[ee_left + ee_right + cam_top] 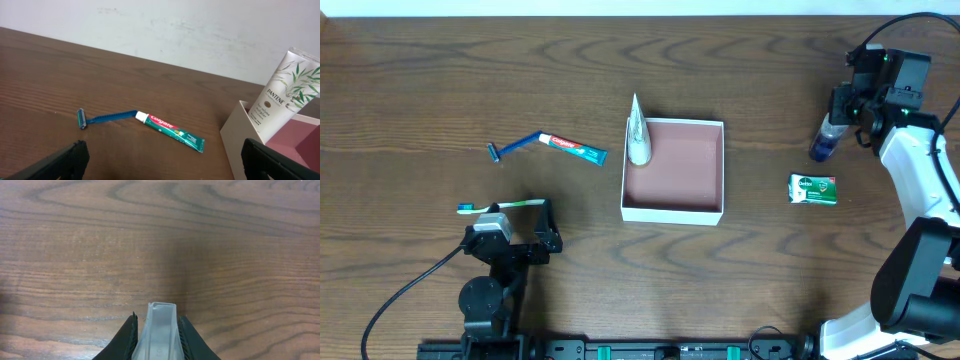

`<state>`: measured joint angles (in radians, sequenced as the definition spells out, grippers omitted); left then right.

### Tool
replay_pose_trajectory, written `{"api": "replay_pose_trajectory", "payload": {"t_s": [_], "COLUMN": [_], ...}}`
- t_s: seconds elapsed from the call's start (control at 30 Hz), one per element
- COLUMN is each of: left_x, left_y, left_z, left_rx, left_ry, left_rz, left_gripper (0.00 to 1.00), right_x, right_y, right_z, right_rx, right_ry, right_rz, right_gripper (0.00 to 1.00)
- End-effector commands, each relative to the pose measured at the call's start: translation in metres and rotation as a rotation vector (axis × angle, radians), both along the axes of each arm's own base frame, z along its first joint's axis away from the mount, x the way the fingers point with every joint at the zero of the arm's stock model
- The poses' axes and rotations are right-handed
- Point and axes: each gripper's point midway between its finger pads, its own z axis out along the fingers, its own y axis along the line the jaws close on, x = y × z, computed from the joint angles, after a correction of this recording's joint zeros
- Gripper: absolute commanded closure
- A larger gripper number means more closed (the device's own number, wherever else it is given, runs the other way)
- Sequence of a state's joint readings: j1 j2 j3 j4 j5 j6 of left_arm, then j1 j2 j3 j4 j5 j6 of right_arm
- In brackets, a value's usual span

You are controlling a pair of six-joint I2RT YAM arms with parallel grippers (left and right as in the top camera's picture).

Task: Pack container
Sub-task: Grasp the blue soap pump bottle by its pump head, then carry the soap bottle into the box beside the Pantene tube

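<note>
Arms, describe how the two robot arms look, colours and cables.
The left arm is all black, with a grey wrist block and a black cable trailing from it. The right arm mixes white and black segments, with black cables looping beside it.

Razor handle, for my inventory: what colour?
The razor handle is blue, clearest in the left wrist view.

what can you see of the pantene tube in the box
The Pantene tube is a white, glossy, plastic-looking squeeze tube printed with green bamboo leaves, grey brand lettering and a round brown-gold emblem. It stands tilted in the container with its flat crimped end up. Its lower end is hidden behind the white wall. It leans on the wall facing the toothpaste, toward the far corner. Only the container is seen touching it.
</note>
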<state>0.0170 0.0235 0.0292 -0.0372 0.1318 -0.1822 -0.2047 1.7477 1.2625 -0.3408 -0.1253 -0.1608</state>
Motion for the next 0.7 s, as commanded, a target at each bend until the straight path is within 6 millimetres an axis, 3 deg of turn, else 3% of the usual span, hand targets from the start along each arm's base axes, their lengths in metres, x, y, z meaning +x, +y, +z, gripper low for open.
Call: {"api": "replay_pose_trajectory", "payload": {"t_s": [0.0,0.17,0.3,0.5,0.67], "left_x": [0.0,0.0,0.0,0.0,0.0], "left_y": [-0.001,-0.001,-0.001,-0.001,-0.001], "left_z": [-0.017,-0.017,-0.017,-0.017,-0.017], "left_rx": [0.01,0.01,0.01,0.01,0.01], "left_ry": [0.045,0.045,0.045,0.045,0.045], "left_rz": [-0.012,-0.012,-0.012,-0.012,-0.012], "left_gripper": [0.02,0.02,0.02,0.02,0.02], "right_x": [0.002,0.008,0.007,-0.023,-0.051], "right_y": [0.0,0.012,0.03,0.1,0.165], "right_z": [0.001,0.027,0.075,0.161,0.205], "right_rx": [0.024,0.053,0.08,0.186,0.199], "right_ry": [-0.014,-0.091,-0.195,-0.376,-0.47], "right_rz": [0.002,0.052,0.122,0.347,0.497], "right_gripper": [0.99,0.99,0.99,0.99,0.99]}}
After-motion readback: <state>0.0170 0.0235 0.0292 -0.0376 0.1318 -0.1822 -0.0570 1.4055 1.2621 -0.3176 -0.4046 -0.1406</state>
